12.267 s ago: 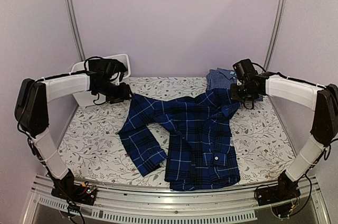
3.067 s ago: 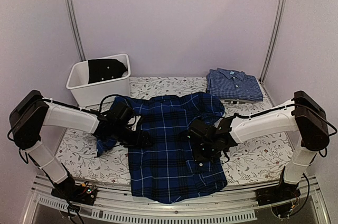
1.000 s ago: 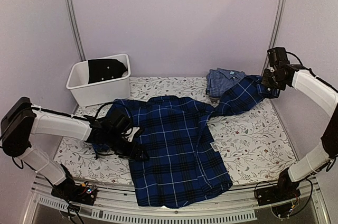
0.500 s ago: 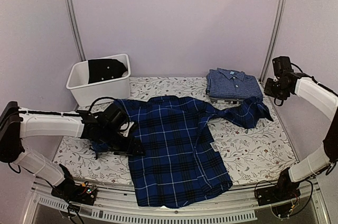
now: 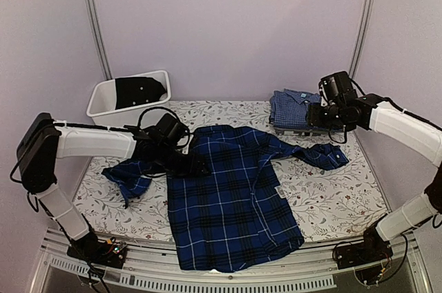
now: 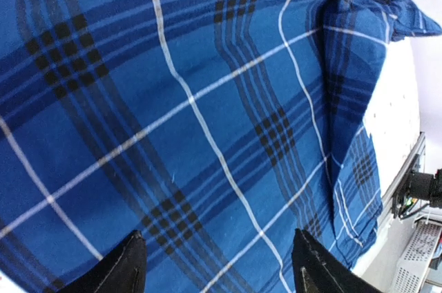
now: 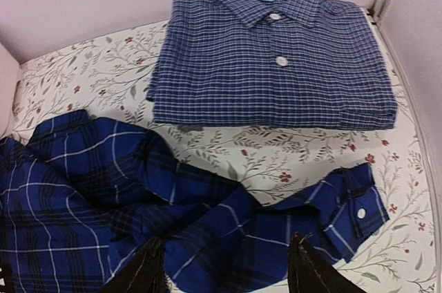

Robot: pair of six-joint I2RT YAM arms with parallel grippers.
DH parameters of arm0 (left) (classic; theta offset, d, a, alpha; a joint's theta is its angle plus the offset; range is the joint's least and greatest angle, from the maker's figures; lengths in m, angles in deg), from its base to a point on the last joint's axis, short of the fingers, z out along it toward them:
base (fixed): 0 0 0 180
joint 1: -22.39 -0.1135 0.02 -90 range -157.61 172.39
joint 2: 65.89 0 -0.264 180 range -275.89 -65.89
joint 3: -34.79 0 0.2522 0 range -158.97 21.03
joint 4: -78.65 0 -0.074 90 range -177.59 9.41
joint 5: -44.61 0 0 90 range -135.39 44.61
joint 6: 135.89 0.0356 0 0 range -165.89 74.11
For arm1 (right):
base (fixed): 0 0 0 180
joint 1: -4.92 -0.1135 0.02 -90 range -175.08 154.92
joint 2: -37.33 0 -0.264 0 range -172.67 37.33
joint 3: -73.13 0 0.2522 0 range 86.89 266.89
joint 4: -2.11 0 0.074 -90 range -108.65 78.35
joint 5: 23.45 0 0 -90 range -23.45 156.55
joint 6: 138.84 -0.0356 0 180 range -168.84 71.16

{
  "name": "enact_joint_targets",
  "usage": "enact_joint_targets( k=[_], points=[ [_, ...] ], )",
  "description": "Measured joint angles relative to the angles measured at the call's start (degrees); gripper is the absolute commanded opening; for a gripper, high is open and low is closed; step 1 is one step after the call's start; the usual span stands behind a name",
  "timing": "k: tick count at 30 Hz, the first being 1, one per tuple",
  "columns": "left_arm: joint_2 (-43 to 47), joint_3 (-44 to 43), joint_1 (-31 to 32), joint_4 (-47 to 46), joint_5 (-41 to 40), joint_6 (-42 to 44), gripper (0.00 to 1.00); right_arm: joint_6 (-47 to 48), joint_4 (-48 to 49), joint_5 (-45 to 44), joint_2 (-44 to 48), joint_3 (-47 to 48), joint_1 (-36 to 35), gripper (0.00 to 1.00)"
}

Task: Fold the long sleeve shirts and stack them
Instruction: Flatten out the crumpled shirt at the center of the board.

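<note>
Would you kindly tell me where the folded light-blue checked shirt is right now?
In the top view, the folded checked shirt lies at the table's far right corner, just beyond the plaid shirt's outstretched sleeve, apart from it.

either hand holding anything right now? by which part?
Nothing: left hand open above the plaid shirt body; right hand open above its loose sleeve.

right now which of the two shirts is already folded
The lighter blue fine-checked shirt at the far right corner: it is folded into a neat rectangle, collar on top. The navy plaid shirt lies spread out, sleeves out sideways.
</note>
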Motion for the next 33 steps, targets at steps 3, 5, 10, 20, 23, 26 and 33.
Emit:
enact_joint_targets(
  k=[3, 5, 10, 20, 23, 26, 33],
  points=[
    [-4.7, -2.27, -0.72, -2.32, 0.46, 0.15, 0.72, -0.15, 1.64, 1.73, -5.09, 2.91, -5.75, 0.59],
    [-7.67, -3.43, -1.14, -3.91, 0.9, 0.31, 0.72, 0.26, 2.95, 3.04, -10.21, 6.75, -8.48, 0.57],
    [-11.28, -3.13, -1.25, -6.29, 2.19, 0.35, 0.72, 2.38, 8.33, 7.58, -24.26, 17.35, -10.08, 0.44],
    [-7.45, 5.77, -0.07, -11.54, 4.22, -0.31, 0.72, 5.31, 13.11, 15.65, -46.82, 36.15, -9.94, 0.32],
    [-5.73, 8.11, 0.57, -12.31, 4.85, -0.63, 0.72, 4.96, 13.64, 18.99, -51.8, 39.5, -9.97, 0.31],
    [-3.78, 10.34, 1.2, -12.35, 5.84, -1.31, 0.72, 3.8, 14.12, 21.97, -55.21, 40.79, -10.29, 0.3],
    [0.61, 14.29, 1.79, -10.16, 7.23, -2.69, 0.72, 0.59, 14.16, 24.81, -58.03, 40.74, -12.61, 0.3]
  ],
)
